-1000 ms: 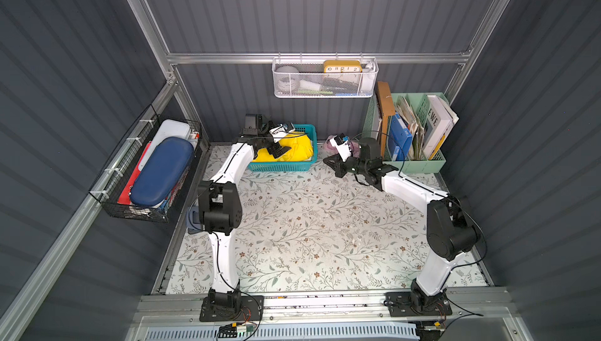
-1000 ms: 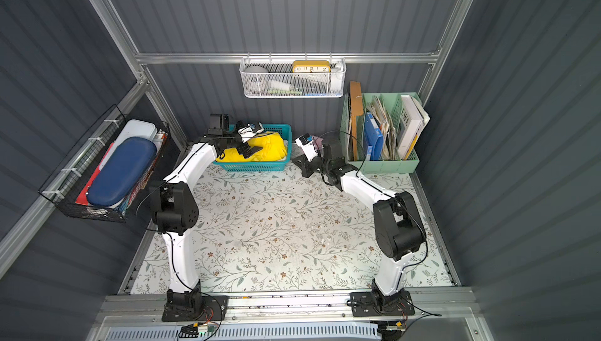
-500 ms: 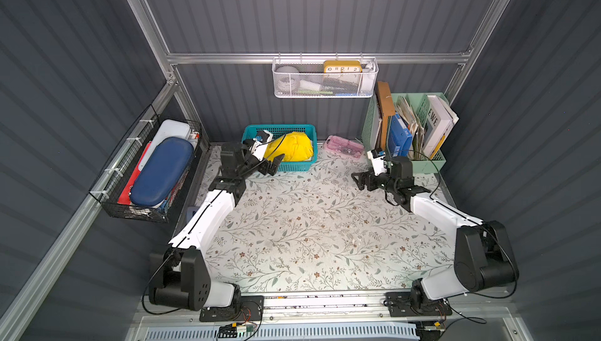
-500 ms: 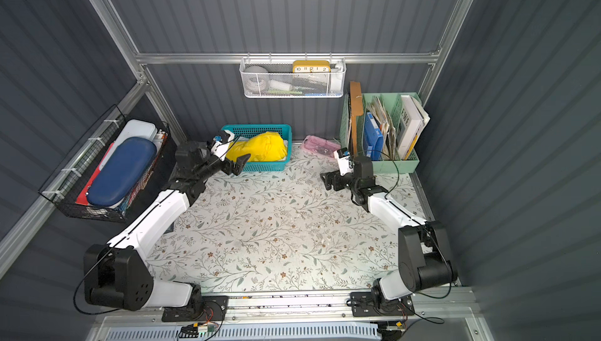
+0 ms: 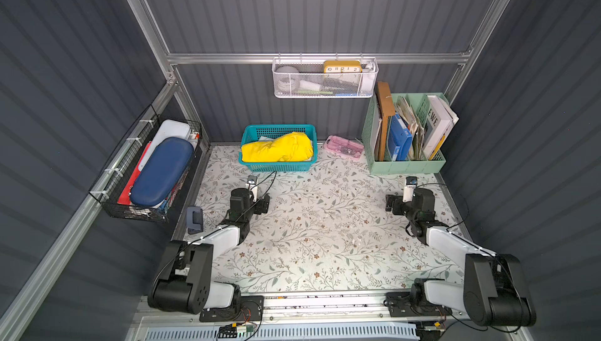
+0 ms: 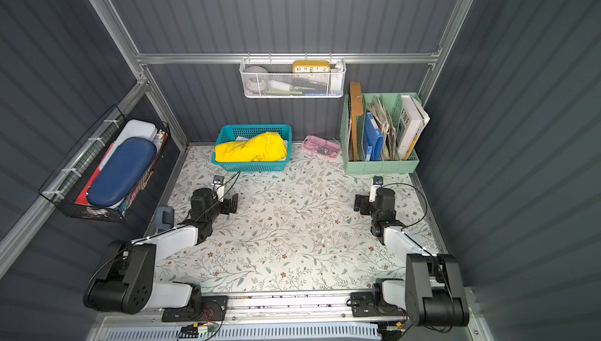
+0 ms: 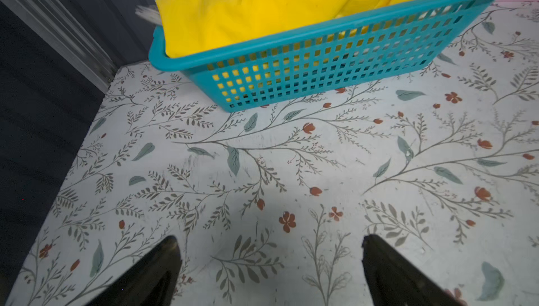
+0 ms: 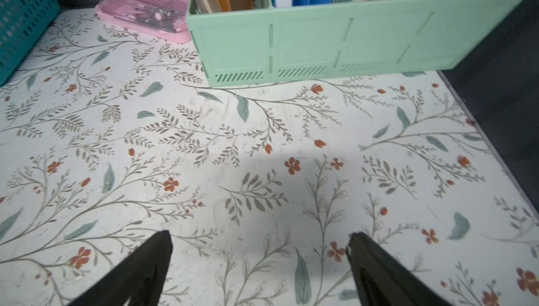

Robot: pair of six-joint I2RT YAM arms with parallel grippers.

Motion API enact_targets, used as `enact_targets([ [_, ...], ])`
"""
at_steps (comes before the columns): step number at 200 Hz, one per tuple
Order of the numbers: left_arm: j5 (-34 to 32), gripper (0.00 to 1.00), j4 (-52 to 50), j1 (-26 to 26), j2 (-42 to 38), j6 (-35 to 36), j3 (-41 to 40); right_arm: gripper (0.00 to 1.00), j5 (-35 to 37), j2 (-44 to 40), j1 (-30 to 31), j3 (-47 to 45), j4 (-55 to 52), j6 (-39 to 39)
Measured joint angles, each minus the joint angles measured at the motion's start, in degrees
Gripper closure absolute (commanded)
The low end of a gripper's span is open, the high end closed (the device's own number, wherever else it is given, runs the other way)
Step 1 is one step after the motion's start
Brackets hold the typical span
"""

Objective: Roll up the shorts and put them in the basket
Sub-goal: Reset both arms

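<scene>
The yellow shorts lie bunched in a teal basket at the back of the table, seen in both top views and close up in the left wrist view. A bit of white cloth shows behind them. My left gripper hovers open over bare table in front of the basket, fingers wide apart. On the right side of the table, in front of the green organizer, my right gripper is open and empty.
A pink case lies between the basket and a green file organizer with books. A white wire basket hangs on the back rail. A black wire basket hangs on the left wall. A small blue-grey object sits at the table's left edge.
Both arms have drawn back from the back wall towards the front. The left gripper left the basket. The right gripper left the pink case and opened.
</scene>
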Motion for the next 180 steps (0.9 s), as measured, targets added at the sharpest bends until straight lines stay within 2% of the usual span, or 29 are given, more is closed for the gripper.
enact_targets([
  [36,1.2,0.0,11.2,0.3,8.4,0.5,-4.7,0.01,0.2,2.0,-1.6,-2.2,8.1,0.6],
  [88,6.7,0.0,26.2,4.6,13.2,0.1,-6.8,0.01,0.5,4.9,-2.2,0.3,10.2,0.6],
  [123,9.0,0.0,26.5,6.8,15.2,-1.8,-6.4,0.01,1.6,4.9,-2.3,0.3,11.5,0.8],
  [180,9.8,0.0,26.8,7.2,15.2,-3.1,-6.0,0.01,1.4,2.1,-2.3,-2.5,14.0,0.9],
])
